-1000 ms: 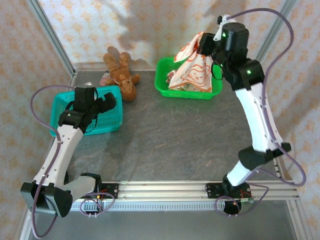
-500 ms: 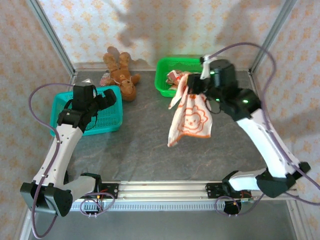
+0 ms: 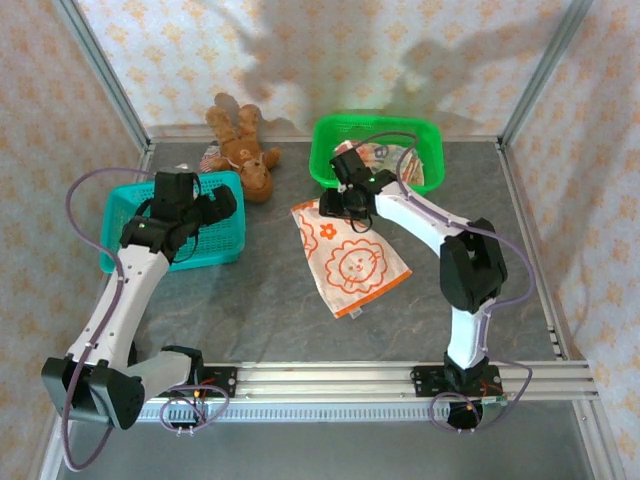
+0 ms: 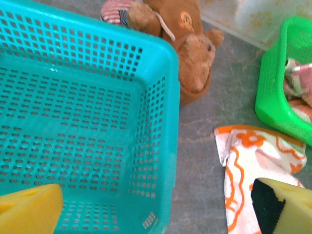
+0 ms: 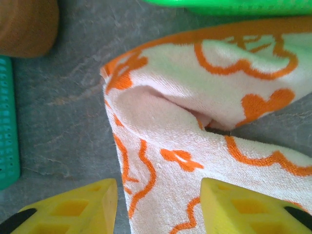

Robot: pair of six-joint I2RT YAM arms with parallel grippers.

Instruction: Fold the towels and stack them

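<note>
Lying flat on the worktop (image 3: 420, 320) beside the green basket (image 3: 322, 160), 1 orange-print towel (image 3: 350, 262) sits ready for folding beneath the released right hand (image 5: 158, 207), while the left hand (image 3: 212, 205) hovers open over the teal basket (image 3: 120, 225).

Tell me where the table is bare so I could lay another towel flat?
One bare patch: the table between the teal basket and the front rail. Another lies right of the right arm, up to the table's edge. Only a narrow gap between teal basket and towel. The back is crowded: teddy, green basket, right pincer over the towel's corner.
</note>
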